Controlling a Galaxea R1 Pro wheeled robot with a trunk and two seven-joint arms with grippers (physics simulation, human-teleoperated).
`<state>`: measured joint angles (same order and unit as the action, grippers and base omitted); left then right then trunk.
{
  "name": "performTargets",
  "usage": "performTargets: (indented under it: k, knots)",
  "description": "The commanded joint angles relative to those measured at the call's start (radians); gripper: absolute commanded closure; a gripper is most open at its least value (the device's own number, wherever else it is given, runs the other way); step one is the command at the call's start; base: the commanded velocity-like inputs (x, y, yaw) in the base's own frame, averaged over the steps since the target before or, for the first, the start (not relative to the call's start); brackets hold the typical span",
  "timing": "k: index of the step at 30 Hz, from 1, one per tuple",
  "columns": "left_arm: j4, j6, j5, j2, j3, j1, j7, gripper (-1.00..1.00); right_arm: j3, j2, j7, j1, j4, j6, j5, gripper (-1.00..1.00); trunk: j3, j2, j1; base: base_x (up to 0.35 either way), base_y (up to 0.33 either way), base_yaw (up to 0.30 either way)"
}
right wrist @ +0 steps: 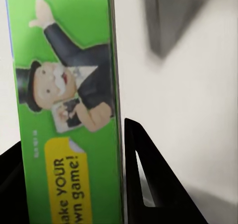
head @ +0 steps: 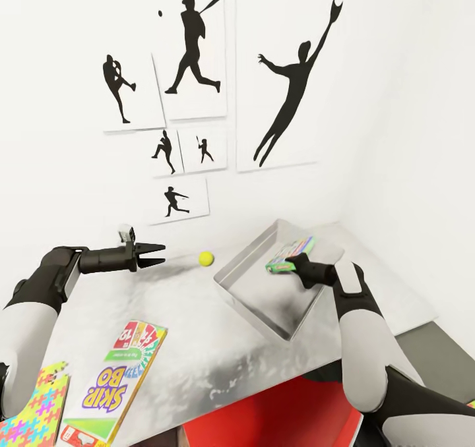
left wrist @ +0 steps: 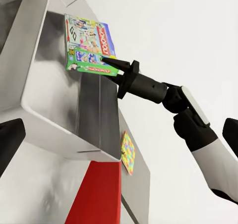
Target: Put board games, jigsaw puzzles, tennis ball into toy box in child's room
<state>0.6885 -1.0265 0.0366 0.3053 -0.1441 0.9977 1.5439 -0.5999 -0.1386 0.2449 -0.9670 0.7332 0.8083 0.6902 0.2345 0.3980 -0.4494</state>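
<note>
The toy box (head: 258, 287) is a shallow metal tray at the table's back right. My right gripper (head: 295, 263) is shut on the green Monopoly board game (head: 289, 254) and holds it over the toy box's far part. In the right wrist view the Monopoly board game (right wrist: 64, 110) stands between the fingers (right wrist: 148, 184). The yellow tennis ball (head: 206, 258) lies on the table just left of the box. My left gripper (head: 160, 254) hovers open a little left of the ball. A Skip-Bo board game (head: 122, 381) and a jigsaw puzzle (head: 33, 411) lie at the front left.
White walls with baseball silhouettes close off the table's back and right. A red object (head: 264, 414) sits below the table's front edge. In the left wrist view a second colourful jigsaw puzzle (left wrist: 128, 152) shows beyond the toy box (left wrist: 59, 95).
</note>
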Motion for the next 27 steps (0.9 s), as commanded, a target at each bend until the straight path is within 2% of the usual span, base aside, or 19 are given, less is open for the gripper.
performTargets:
  k: [1,8,9,27]
  knots:
    - [0.0,-0.011,0.004,0.001,-0.001,0.001,0.005,-1.0,-0.004,-0.001,0.01,-0.002,0.002,0.003,0.011,1.0,0.002,0.002,-0.001,0.0,0.0,0.0]
    - [0.0,-0.011,0.003,0.001,0.0,0.0,0.006,-1.0,-0.004,-0.001,0.01,-0.011,0.002,0.003,0.012,1.0,0.002,0.002,-0.001,0.0,0.0,0.0]
    - [0.0,-0.011,0.003,0.001,0.0,0.0,0.006,-1.0,-0.004,-0.001,0.01,-0.011,0.002,0.003,0.012,-1.0,0.002,0.002,-0.001,0.0,0.0,0.0]
    - [0.0,-0.011,0.003,0.003,0.0,0.0,0.006,-1.0,-0.004,0.001,0.01,-0.015,0.002,0.004,0.011,-1.0,0.002,0.002,-0.001,0.0,0.0,0.0]
